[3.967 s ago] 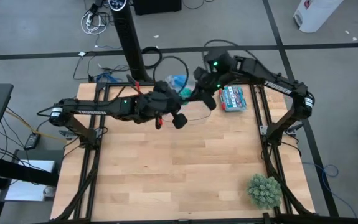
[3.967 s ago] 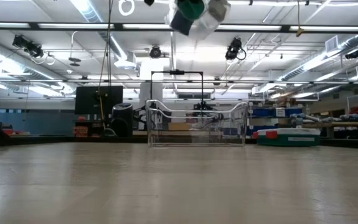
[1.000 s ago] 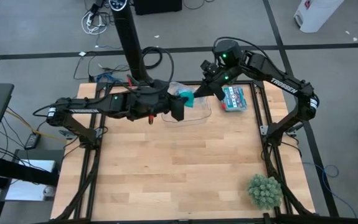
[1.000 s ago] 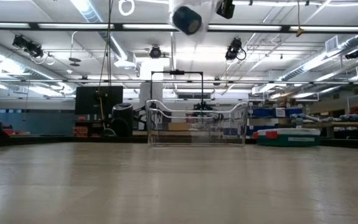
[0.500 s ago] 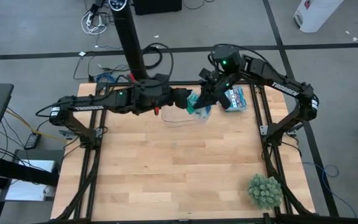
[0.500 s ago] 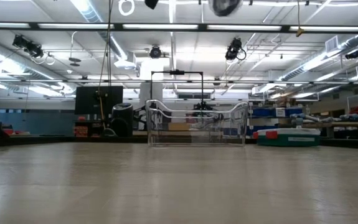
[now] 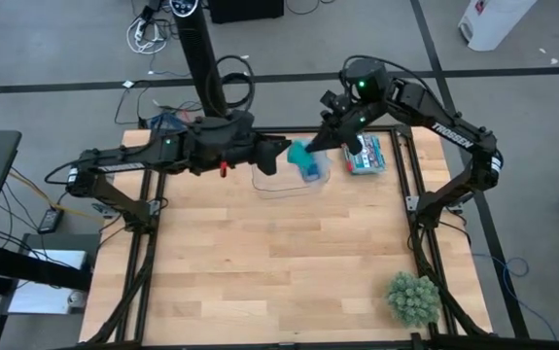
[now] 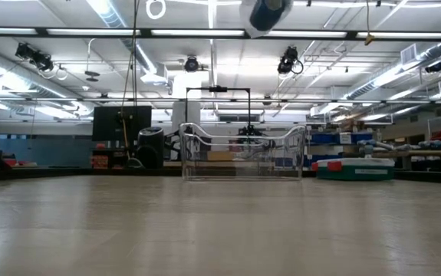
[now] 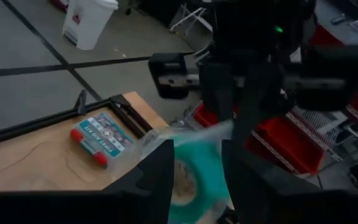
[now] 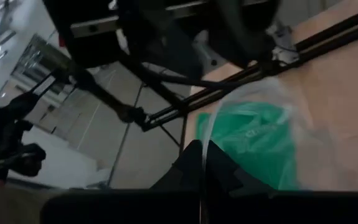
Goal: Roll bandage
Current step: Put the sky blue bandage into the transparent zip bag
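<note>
Teal-green soft fabric bandage (image 7: 301, 157), partly wound into a coil, hangs in the air just above centre in the high view, over the clear plastic tray (image 7: 289, 180) at the far edge of the table. Left wrist view shows the coil's round end face with a pale middle, sitting between that arm's two dark fingers; a pale translucent film or loose tail runs off it toward the other arm.

Handling, judged: light, soft, compressible. A hard pinch would flatten the coil, and the loose end would slacken and unwind if released. Best hold looks to be across the flat end faces of the coil for turning, with the free tail pinched near its tip to keep tension.

Left gripper (image 7: 281, 157) comes in from the left of the high view, jaws partly apart with the coil between them; whether they press on it or only bracket it, I cannot tell. Right gripper (image 7: 320, 146) comes in from the upper right, jaws fully closed, tip pinching the thin material where it leaves the bandage, as the right wrist view suggests.

Teal first aid tin with red corners (image 7: 365, 154) lies flat to the right. Spiky green plant ball (image 7: 413, 297) sits at lower right, well apart.
</note>
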Robot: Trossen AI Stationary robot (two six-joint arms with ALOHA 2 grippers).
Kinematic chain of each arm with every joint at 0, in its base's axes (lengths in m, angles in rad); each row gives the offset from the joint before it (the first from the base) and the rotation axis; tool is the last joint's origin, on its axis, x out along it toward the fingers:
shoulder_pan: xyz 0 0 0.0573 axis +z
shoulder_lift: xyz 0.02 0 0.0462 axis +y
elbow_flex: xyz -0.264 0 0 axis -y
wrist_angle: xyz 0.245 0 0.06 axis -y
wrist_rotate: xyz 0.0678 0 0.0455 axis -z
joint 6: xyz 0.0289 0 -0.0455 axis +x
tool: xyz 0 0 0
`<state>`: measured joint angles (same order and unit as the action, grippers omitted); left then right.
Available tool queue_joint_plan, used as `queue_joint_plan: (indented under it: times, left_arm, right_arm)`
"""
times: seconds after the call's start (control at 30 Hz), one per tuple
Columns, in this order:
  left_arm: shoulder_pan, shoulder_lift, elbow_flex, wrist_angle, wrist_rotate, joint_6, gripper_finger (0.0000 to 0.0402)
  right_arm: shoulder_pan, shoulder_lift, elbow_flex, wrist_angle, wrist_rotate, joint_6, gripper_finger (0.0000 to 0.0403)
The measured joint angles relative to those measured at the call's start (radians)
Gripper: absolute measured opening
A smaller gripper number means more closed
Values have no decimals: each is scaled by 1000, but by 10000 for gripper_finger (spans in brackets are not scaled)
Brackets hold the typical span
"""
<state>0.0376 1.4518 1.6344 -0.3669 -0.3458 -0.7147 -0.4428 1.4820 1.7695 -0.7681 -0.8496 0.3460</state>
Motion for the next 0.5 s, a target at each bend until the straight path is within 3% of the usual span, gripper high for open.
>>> queue_joint_plan:
  times: [0.2, 0.5]
  left_arm:
    - [-1, -28, 0, -28, 61, 44, 128]
    - [-5, -24, 0, -86, 26, 407, 127]
  right_arm:
    - [-27, -3, 0, -10, -37, 30, 0]
    - [-23, -4, 0, -11, -88, 18, 0]
